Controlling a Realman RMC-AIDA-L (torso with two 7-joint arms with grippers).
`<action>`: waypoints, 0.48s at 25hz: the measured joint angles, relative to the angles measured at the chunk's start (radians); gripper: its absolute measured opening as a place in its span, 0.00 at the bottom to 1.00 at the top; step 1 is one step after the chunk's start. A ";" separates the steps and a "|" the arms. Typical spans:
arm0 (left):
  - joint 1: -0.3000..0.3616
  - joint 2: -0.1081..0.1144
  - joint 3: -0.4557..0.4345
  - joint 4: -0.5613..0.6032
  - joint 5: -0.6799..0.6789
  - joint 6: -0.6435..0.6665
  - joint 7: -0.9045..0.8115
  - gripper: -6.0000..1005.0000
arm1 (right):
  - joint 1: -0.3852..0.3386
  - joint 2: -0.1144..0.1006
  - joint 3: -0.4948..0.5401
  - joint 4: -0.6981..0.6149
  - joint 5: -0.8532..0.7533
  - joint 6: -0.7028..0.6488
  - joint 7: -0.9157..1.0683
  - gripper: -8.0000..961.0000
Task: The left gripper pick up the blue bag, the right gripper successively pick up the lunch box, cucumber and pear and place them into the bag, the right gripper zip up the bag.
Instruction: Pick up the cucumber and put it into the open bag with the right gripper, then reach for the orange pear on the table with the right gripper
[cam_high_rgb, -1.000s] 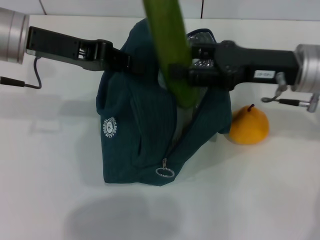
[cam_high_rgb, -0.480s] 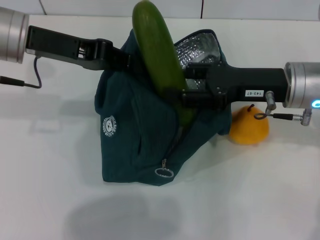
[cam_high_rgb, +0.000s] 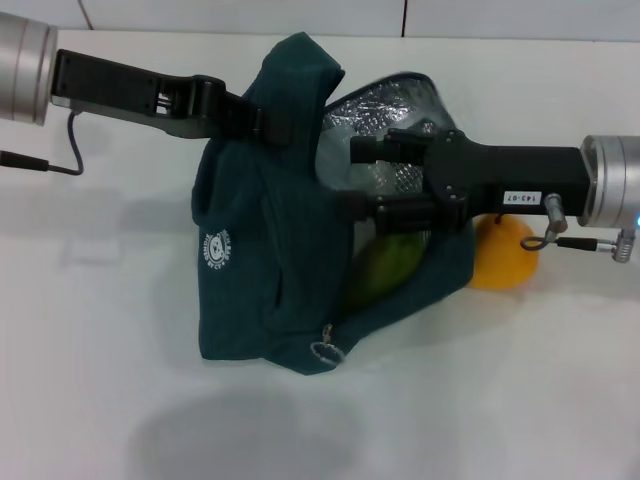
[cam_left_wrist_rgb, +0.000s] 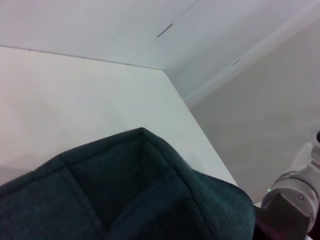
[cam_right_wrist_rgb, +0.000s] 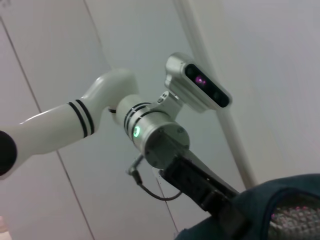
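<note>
Right now I see the left gripper (cam_high_rgb: 268, 122) pinching the upper rim of the blue bag (cam_high_rgb: 260, 260), holding that edge up above the white table (cam_high_rgb: 100, 350) so the mouth stays agape and the silver lining (cam_high_rgb: 385, 110) shows. From my head camera the right gripper (cam_high_rgb: 345, 180) reaches in from the right side and sits over the bag's opening with its fingers (cam_high_rgb: 375, 150) spread apart, nothing between them. The cucumber (cam_high_rgb: 385, 262) lies inside the bag, its green body visible through the gap along the front, just below the right gripper. The zipper pull (cam_high_rgb: 327, 349) hangs at the bag's lower front corner, with the round white logo (cam_high_rgb: 219, 250) on the bag's left face. The pear (cam_high_rgb: 505, 250) rests on the table just beside the bag on its right, partly hidden behind the right arm. I cannot make out the lunch box. In the left wrist camera I see the bag's fabric edge (cam_left_wrist_rgb: 145, 185), the table corner and part of the right arm; the right wrist camera looks across at the left arm (cam_right_wrist_rgb: 155, 135).
</note>
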 joint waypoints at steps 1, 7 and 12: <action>0.000 0.000 0.000 0.000 0.000 0.000 0.000 0.05 | -0.001 0.000 0.004 -0.001 0.000 -0.008 -0.003 0.77; 0.006 0.000 -0.001 0.000 0.000 0.000 0.000 0.05 | -0.099 -0.008 0.079 -0.104 0.000 -0.051 -0.010 0.91; 0.012 0.001 -0.004 0.000 0.000 0.000 0.000 0.05 | -0.242 -0.018 0.211 -0.198 -0.006 -0.041 -0.010 0.90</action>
